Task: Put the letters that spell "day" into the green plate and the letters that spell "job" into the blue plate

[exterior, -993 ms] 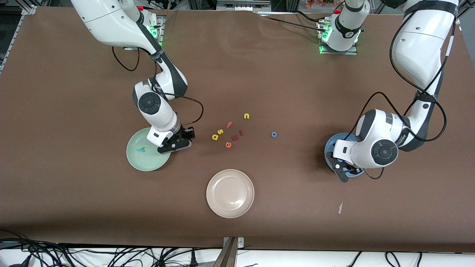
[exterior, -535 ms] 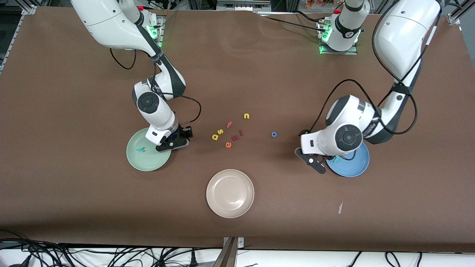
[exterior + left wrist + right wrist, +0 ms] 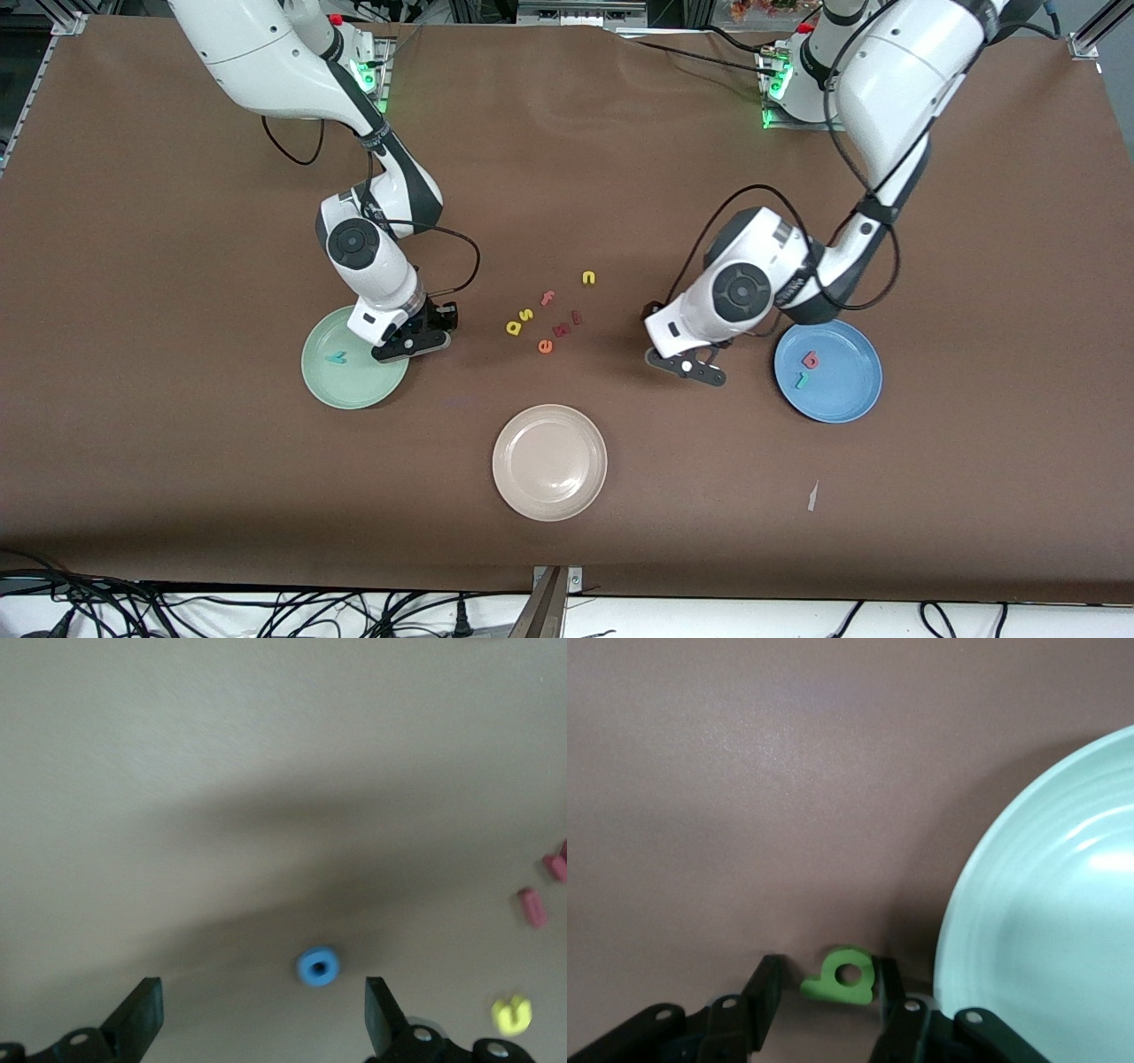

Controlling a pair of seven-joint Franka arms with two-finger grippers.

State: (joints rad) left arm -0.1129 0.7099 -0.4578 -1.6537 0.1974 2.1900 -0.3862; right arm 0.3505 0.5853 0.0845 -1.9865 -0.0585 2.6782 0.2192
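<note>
Workspace as seen from the front camera, with both wrist views. You have both arms low over the table [image 3: 567, 177], in the middle band of the frame.

Right gripper [image 3: 416, 342]: its fingers [image 3: 766, 988] are part-way apart and stand either side of the olive-green d [image 3: 842, 974]. One finger touches the letter; you can see a narrow gap at the other. The d lies just beside the rim of the green plate [image 3: 350, 390], outside it. The teal y [image 3: 336, 358] lies in that plate, a little left of its middle.

Left gripper [image 3: 687, 363]: spread wide, low over the blue o [image 3: 317, 966], which sits between the two fingers [image 3: 142, 1019] and touches neither. The arm hides the o from the front camera.

Blue plate [image 3: 846, 390]: toward the left arm's end, holding the pinkish-red b [image 3: 810, 359] and the teal j [image 3: 802, 380], close together.

Loose letters, centre of the frame, between the two grippers: the yellow a [image 3: 513, 328] just beside the yellow s [image 3: 527, 314], then the pink f [image 3: 547, 298], the yellow n [image 3: 588, 277] and the orange e [image 3: 545, 346].

Beige plate [image 3: 549, 509]: lower middle of the frame, well apart from both grippers. Bare tabletop surrounds it and stretches to every table edge.
</note>
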